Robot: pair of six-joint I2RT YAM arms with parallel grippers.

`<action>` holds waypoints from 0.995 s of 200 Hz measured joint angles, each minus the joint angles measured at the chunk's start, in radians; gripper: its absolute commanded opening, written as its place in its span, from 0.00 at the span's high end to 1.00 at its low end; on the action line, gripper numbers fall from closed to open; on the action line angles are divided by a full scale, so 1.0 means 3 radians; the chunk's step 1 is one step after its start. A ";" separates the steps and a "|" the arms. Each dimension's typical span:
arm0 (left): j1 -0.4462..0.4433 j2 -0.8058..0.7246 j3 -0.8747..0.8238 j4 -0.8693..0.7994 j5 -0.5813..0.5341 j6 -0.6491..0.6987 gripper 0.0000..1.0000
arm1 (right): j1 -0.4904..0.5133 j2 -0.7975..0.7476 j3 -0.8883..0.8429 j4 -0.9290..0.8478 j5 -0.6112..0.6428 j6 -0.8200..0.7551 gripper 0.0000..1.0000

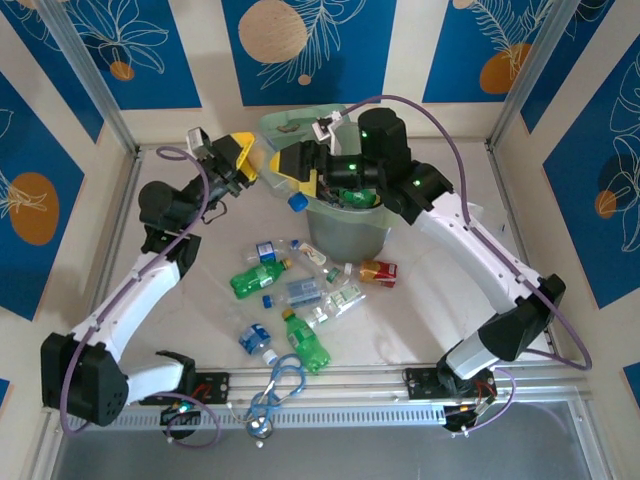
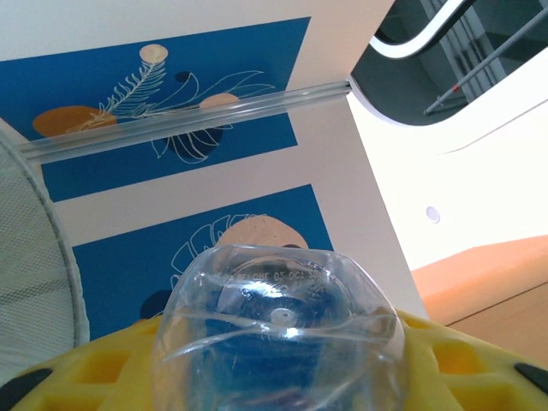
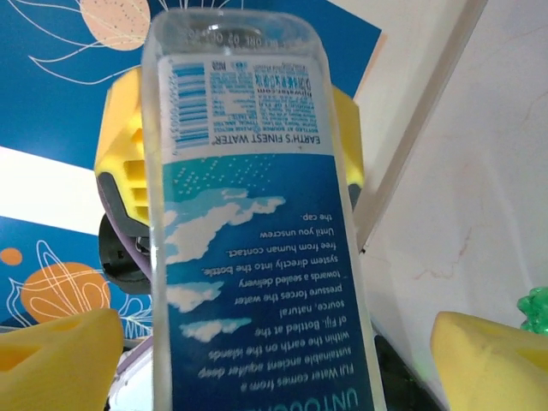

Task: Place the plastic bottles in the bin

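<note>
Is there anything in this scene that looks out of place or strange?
Yes. A blue looped thing lies over the near rail; it is odd because it is not one of the plastic bottles.

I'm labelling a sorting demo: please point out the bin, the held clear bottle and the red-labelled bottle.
bin (image 1: 345, 236), top view, near wall.
clear bottle (image 3: 257, 257), right wrist view, blue label.
red-labelled bottle (image 1: 379, 272), top view, its label.

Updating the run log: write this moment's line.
left hand: shut on clear bottle | right hand: open around it | loose bottles: on table
</note>
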 measured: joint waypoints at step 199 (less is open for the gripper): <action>-0.0010 -0.0037 0.0066 -0.0430 0.0084 0.0435 0.00 | -0.0011 0.0118 0.0183 -0.0192 0.0015 -0.0114 0.46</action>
